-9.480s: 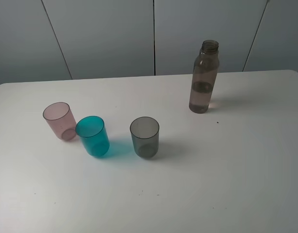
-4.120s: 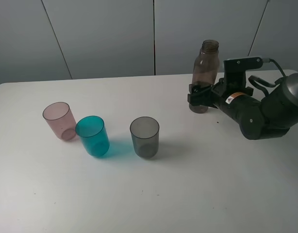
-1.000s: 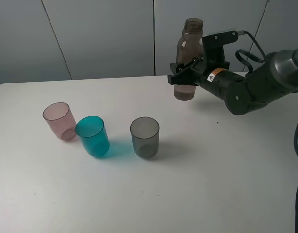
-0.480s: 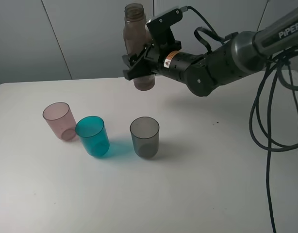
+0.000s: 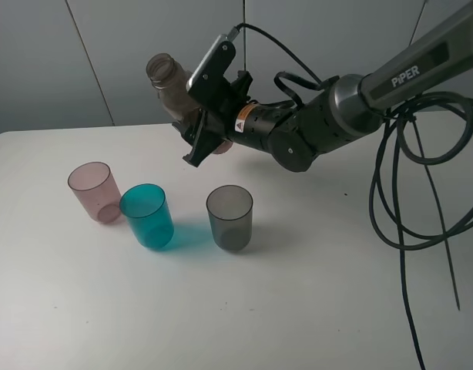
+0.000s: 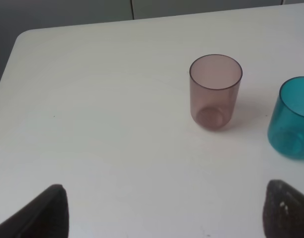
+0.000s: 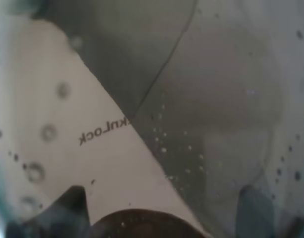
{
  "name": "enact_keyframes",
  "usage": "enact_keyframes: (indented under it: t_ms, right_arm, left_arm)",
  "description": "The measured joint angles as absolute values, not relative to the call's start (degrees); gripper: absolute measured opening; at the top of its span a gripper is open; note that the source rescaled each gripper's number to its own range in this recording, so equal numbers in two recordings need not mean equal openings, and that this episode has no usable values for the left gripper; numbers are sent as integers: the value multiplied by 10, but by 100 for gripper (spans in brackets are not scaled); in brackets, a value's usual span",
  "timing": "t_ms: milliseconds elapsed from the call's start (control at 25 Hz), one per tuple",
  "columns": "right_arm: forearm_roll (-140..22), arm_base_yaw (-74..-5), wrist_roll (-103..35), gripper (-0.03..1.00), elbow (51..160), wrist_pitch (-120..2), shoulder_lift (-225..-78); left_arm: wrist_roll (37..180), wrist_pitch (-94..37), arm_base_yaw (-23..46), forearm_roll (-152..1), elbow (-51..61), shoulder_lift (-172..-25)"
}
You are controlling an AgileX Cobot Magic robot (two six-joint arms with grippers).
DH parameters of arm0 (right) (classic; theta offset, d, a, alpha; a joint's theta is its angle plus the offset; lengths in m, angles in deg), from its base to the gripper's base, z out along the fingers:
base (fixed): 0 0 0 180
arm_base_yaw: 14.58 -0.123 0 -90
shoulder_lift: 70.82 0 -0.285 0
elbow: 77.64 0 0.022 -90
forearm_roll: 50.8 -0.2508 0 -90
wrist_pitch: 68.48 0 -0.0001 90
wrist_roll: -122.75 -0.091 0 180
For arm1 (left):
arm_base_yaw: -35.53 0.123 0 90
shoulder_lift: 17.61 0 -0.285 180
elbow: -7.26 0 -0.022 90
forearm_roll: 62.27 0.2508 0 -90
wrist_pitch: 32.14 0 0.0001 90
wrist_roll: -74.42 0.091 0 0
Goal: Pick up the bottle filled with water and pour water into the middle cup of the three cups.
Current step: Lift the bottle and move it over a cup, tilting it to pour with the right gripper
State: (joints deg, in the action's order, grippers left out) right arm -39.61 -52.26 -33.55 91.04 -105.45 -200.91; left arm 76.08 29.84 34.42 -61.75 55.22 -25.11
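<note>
Right gripper is closed on the bottle, its 2 dark fingers clamped on the lower body, and it holds the bottle clear of the table. The bottle is tilted. Its open neck points up and toward the left side of the exterior view, and its base sits lower, next to the wrist. The neck and shoulder stick out past the fingers, while the base is mostly hidden behind them. The right arm reaches in across the middle of the exterior view, and black cables loop down from it.

The bottle's smoky wall fills the right wrist view. It is speckled with droplets and so close to the lens that little else can be made out.

On the table the 3 cups stand upright in a row. The pink cup is leftmost. The middle cup, teal, is just beside it and very close or touching. The grey cup stands apart to the right. In the exterior view the bottle hangs higher in the picture than the teal and grey cups, with its mouth roughly over the teal one. How far behind them it sits cannot be told.

Left gripper is spread wide with nothing between its fingertips. It is raised over bare table, with the pink cup and the teal cup ahead of it.
</note>
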Motion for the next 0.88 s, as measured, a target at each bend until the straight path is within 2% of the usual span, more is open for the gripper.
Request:
enact_keyframes:
  t_ms: [200,520,880]
  right_arm:
    - [-397,-527,-207,0,911,-1055,-2010]
    - [-397,-561,-169,0,911,-1057,-2010]
    - [-410,-578,-69,0,911,-1058,-2010]
  left_arm:
    - [761,298,344,-618,552,-251]
    - [761,298,344,-618,552,-251]
    - [761,298,344,-618,552,-251]
